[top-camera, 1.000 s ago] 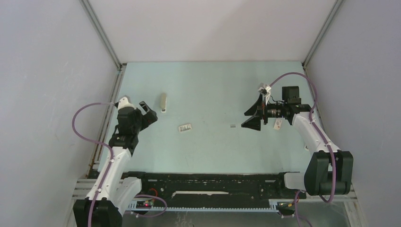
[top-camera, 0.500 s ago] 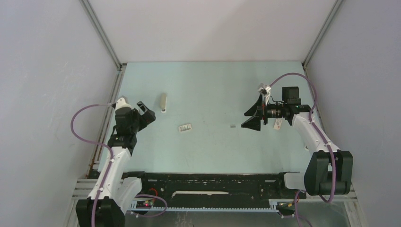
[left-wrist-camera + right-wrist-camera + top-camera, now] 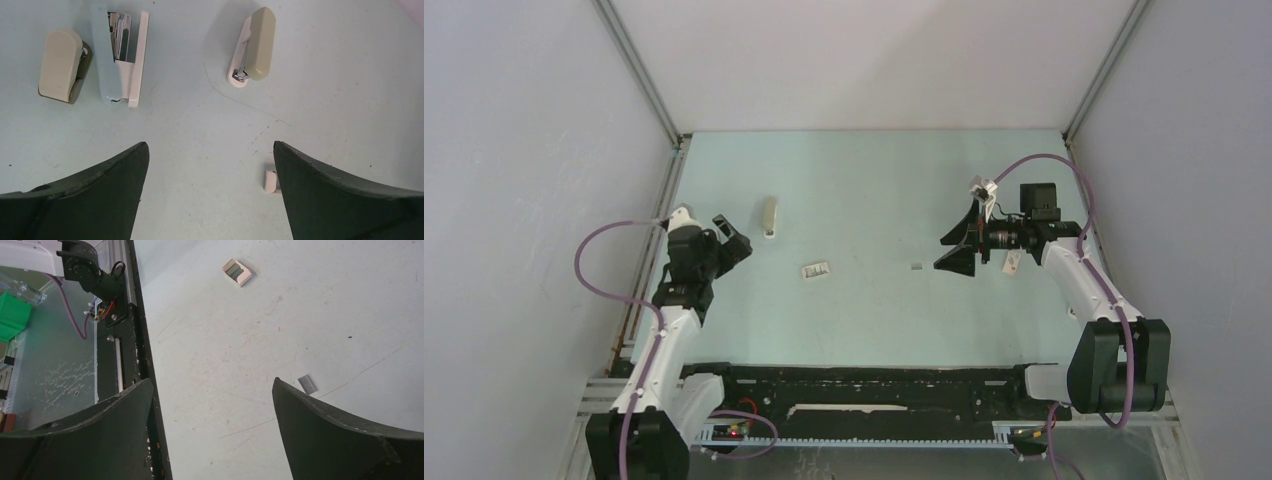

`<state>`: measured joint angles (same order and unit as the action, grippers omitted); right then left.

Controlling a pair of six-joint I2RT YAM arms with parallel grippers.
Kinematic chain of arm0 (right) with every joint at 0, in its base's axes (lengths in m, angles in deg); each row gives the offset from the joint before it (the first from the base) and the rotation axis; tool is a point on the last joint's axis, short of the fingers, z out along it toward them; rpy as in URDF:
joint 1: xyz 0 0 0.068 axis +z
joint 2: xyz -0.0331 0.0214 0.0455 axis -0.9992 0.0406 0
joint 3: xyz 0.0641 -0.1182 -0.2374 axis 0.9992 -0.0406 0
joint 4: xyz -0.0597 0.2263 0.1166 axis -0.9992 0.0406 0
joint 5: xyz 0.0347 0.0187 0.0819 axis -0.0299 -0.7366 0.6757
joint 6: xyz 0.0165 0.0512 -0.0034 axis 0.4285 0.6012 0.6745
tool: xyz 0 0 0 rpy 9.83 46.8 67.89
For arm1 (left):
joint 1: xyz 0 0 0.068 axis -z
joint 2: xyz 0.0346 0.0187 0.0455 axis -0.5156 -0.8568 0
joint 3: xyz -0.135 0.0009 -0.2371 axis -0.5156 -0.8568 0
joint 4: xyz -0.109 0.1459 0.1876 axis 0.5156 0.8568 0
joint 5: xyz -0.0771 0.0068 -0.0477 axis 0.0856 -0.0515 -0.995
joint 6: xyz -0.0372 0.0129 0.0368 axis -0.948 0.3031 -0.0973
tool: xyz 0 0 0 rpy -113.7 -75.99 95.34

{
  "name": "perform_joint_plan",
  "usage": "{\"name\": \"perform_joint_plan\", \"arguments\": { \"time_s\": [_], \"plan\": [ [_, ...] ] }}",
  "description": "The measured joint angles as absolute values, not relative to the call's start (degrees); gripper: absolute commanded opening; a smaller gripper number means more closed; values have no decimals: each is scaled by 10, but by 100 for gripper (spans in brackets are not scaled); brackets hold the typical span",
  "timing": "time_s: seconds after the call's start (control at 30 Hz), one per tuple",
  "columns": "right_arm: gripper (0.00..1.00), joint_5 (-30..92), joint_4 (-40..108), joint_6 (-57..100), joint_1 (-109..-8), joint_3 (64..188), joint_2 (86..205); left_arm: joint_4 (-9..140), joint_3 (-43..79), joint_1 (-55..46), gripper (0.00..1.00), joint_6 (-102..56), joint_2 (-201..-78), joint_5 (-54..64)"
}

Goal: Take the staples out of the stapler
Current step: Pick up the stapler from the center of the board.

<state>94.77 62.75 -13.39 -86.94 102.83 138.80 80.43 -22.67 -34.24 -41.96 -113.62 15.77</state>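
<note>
Left gripper (image 3: 734,232) and right gripper (image 3: 941,254) are both released and hold nothing. The overhead view records one small cream oblong plastic stapler (image 3: 769,218) at far left, just beyond the left gripper. It also shows one open white box (image 3: 816,270) and one short grey strip of staples (image 3: 915,266) lying near the right gripper. The left wrist view adds two items unseen overhead (a light-blue stapler (image 3: 119,57) lying open, a stubby beige stapler (image 3: 60,65)). The pale-green tabletop (image 3: 874,180) is scuffed, and the grey walls (image 3: 524,150) are plain.
</note>
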Motion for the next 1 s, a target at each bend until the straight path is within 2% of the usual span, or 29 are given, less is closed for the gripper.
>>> {"name": "perform_joint_plan", "arguments": {
  "time_s": [1.0],
  "plan": [
    [100,948,619,-126,-869,1028,1388,801,-227,-357,100,-415,-1193,150]
  ]
}}
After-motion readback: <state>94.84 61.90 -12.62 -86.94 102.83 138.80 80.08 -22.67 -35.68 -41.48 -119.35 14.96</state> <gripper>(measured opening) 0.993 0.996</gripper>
